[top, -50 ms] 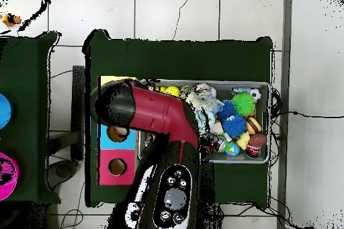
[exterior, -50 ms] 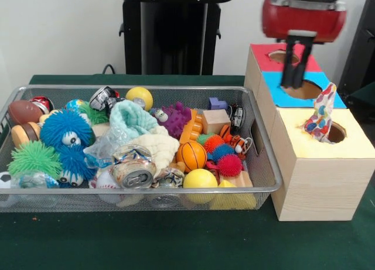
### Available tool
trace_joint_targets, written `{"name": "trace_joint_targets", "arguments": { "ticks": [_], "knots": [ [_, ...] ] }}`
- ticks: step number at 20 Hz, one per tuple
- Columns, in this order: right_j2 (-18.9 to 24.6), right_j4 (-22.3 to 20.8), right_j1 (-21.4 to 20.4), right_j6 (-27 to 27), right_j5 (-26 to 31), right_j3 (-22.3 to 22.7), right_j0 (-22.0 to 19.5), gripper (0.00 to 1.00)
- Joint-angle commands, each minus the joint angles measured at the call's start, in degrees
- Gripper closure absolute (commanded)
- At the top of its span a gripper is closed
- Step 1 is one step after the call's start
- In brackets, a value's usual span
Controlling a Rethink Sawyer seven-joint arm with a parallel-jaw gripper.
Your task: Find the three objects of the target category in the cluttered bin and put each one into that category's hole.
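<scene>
Front view shows the gripper (exterior, -50 ms: 296,77) hanging from the red and black arm (exterior, -50 ms: 303,15) directly over the blue middle section (exterior, -50 ms: 304,91) of the wooden sorting box (exterior, -50 ms: 316,164), its dark tips just above the blue hole (exterior, -50 ms: 306,91); whether the gripper is open or closed I cannot tell, and nothing can be seen held in it. The box stands on the green counter (exterior, -50 ms: 176,241) just beside the wire mesh bin (exterior, -50 ms: 258,164), with a red section (exterior, -50 ms: 281,56) and its hole farthest from the camera and a yellow section (exterior, -50 ms: 345,138) nearest. A patterned piece of fabric (exterior, -50 ms: 320,120) with coloured spots sticks up out of the yellow hole (exterior, -50 ms: 336,132), leaning against its rim. Inside the bin the clutter lies piled: a crushed drink can (exterior, -50 ms: 133,170), a small basketball (exterior, -50 ms: 192,155), a yellow ball (exterior, -50 ms: 200,179) against the front wall, red and blue spiky balls (exterior, -50 ms: 225,159), a purple spiky toy (exterior, -50 ms: 176,119), an orange building brick (exterior, -50 ms: 191,129), a wooden block (exterior, -50 ms: 216,120), a turquoise knitted item (exterior, -50 ms: 130,119) over a cream knitted item (exterior, -50 ms: 155,146), blue fuzzy toys with eyes (exterior, -50 ms: 65,132), a green fuzzy ball (exterior, -50 ms: 34,159) and a toy football (exterior, -50 ms: 23,110) at the left end. From the overhead view the arm (top, -50 ms: 158,115) crosses the bin (top, -50 ms: 269,115) and covers most of the box's yellow section, leaving the blue hole (top, -50 ms: 119,132) and red hole (top, -50 ms: 117,166) visible.
</scene>
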Motion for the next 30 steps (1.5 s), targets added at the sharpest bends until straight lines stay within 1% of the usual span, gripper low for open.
{"name": "trace_joint_targets", "arguments": {
  "ticks": [1, 4, 5, 9, 13, 14, 21, 27, 30],
  "knots": [
    [3.2, -5.7, 0.5, -0.4, 2.2, 3.6, -5.5, 1.0],
    [2.6, -8.9, -0.3, -1.9, 4.5, 3.5, -6.3, 1.0],
    [2.8, -9.9, -0.6, -2.2, 4.3, 3.8, -6.8, 1.0],
    [4.2, -12.5, -1.4, -2.7, 1.4, 6.8, -9.5, 1.0],
    [5.3, -15.0, -2.4, -3.4, -0.1, 9.4, -11.8, 1.0],
    [5.3, -15.8, -2.5, -3.6, 0.6, 9.7, -12.1, 1.0],
    [7.3, -19.4, -3.6, -3.3, -1.1, 13.9, -14.8, 1.0],
    [8.5, -22.5, -3.4, -1.5, -4.6, 16.5, -16.2, 1.0],
    [9.1, -24.2, -2.9, -1.0, -7.3, 17.8, -17.1, 1.0]
  ]
}}
